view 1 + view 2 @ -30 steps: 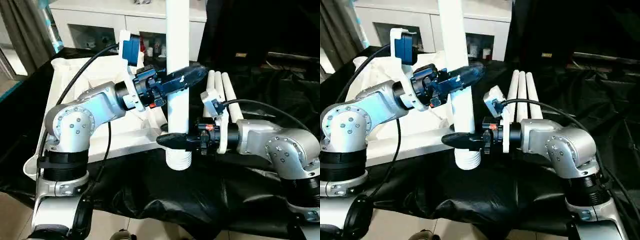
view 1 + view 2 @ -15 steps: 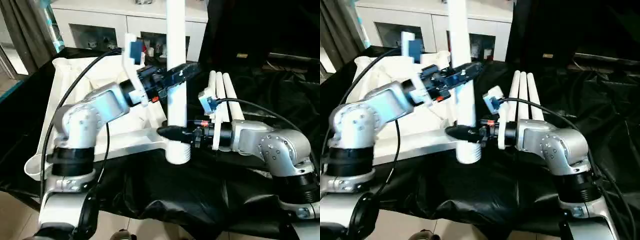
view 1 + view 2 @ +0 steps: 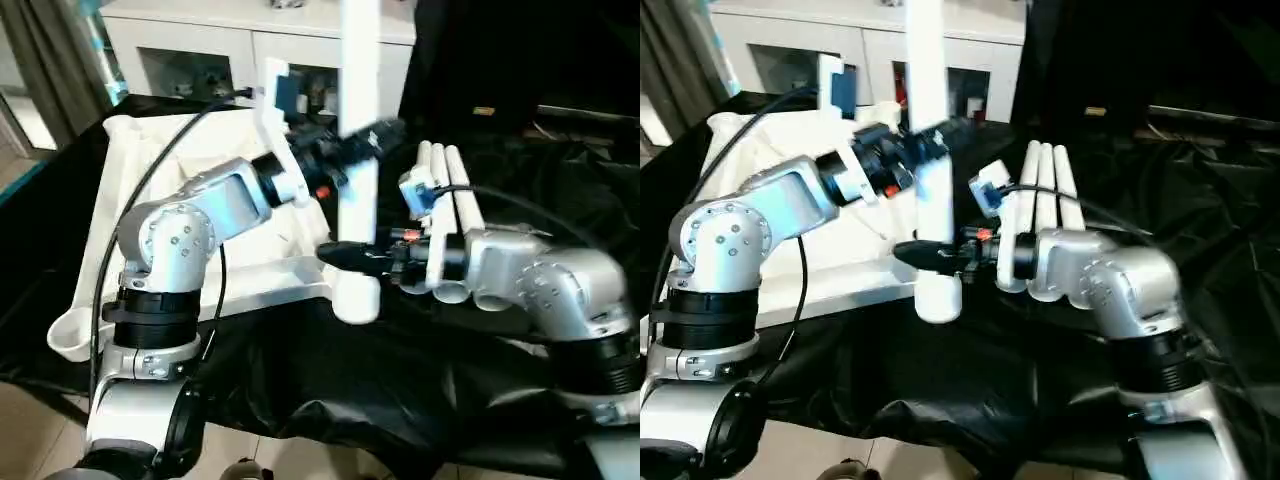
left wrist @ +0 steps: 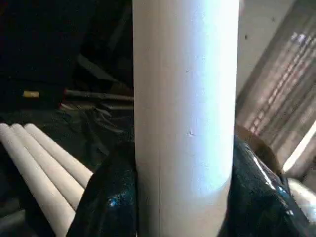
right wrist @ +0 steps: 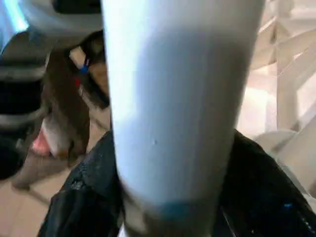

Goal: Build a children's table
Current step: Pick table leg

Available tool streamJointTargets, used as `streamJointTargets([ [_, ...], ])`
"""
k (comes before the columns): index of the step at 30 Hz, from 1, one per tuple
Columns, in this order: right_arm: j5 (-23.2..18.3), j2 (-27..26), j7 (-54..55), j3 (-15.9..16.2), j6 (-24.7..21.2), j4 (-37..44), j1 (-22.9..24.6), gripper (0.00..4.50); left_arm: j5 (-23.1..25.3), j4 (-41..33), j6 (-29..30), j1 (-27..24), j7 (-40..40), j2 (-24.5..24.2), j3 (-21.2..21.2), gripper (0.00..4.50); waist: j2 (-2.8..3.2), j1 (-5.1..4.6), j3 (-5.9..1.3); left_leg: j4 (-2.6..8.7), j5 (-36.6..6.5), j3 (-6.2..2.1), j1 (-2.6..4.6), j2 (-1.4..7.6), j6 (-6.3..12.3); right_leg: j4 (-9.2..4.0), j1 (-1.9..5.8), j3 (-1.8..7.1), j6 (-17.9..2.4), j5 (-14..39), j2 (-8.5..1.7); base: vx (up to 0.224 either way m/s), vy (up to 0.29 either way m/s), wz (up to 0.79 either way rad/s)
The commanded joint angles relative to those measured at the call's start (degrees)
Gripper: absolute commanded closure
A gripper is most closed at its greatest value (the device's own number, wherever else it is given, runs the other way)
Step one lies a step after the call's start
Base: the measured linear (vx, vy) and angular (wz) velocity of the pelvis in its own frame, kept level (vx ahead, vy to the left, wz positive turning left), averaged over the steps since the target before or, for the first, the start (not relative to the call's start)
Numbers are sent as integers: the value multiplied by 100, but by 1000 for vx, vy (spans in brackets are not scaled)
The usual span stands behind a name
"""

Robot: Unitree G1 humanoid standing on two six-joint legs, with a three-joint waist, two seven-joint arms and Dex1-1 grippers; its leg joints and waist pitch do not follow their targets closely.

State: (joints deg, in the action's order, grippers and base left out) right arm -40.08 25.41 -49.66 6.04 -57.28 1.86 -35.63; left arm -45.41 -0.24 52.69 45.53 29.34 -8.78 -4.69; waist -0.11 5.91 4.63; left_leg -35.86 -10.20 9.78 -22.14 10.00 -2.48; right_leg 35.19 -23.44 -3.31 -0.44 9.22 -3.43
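One leg (image 3: 357, 150) of the children's table is up in the air, held upright between both arms, and that is the step in hand as I read it: getting this first leg over to a corner socket of the table top (image 3: 130, 200).

Starting at the left, the white top lies upside down on the black-draped work table (image 3: 420, 400), its ribbed underside facing up and a rounded corner lobe hanging toward the near left edge. The left gripper (image 3: 362, 142) reaches in from above the top and is clamped round the leg's upper part; in the left wrist view its black fingers (image 4: 106, 197) press on both sides of the white tube. Lower down, the right gripper (image 3: 345, 257) comes in from the right and grasps the same leg just above its thick, ridged foot end, with a finger (image 5: 81, 197) wrapped against the tube. That foot end hangs just off the near right corner of the top, not seated in anything.

To the right, three more legs (image 3: 445, 190) lie side by side on the black cloth, untouched.

Next, I would judge, the thick end must be carried onto a corner socket, the tube kept plumb, then pushed or twisted home; with two grips on one tube the arms must move together or it will tilt.
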Motion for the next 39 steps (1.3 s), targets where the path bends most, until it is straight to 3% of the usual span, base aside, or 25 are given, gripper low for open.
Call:
streamJointTargets([
  [1,63,212,-279,55,48,97,-26,140,-80,-176,90,31,110,-37,71,270,-66,14,-497,411,-866,-74,90,235,-108,-453,313,257,-715,1970,-428,0,0,0],
  [13,197,341,-593,364,152,50,-31,140,-110,-160,117,64,153,14,76,270,-69,14,-502,403,-895,-83,96,245,-83,-457,309,240,-812,2028,-435,0,0,0],
  [21,215,241,-588,389,156,-73,-46,140,-135,-208,149,47,178,4,90,270,-73,20,-506,400,-846,-82,87,244,-59,-440,316,241,-882,1907,-438,0,0,0],
  [23,217,210,-578,366,159,-104,-51,173,-143,-226,162,36,198,-12,86,270,-65,23,-508,402,-852,-84,93,250,-65,-436,316,243,-899,1868,-440,0,0,0],
  [26,236,194,-603,357,160,-118,-49,184,-166,-242,178,27,218,-26,84,270,-68,17,-504,404,-888,-83,95,249,-69,-435,312,242,-901,1876,-432,0,0,0],
  [33,188,129,-584,310,128,-143,-12,254,-183,-247,171,15,234,-29,80,270,-56,22,-508,402,-872,-83,92,246,-74,-437,313,244,-886,1866,-436,0,0,0],
  [39,192,45,-547,249,167,-166,61,261,-250,-285,195,-38,192,-14,16,270,-40,36,-509,406,-882,-86,97,251,-89,-432,313,244,-918,1813,-436,0,0,0],
])
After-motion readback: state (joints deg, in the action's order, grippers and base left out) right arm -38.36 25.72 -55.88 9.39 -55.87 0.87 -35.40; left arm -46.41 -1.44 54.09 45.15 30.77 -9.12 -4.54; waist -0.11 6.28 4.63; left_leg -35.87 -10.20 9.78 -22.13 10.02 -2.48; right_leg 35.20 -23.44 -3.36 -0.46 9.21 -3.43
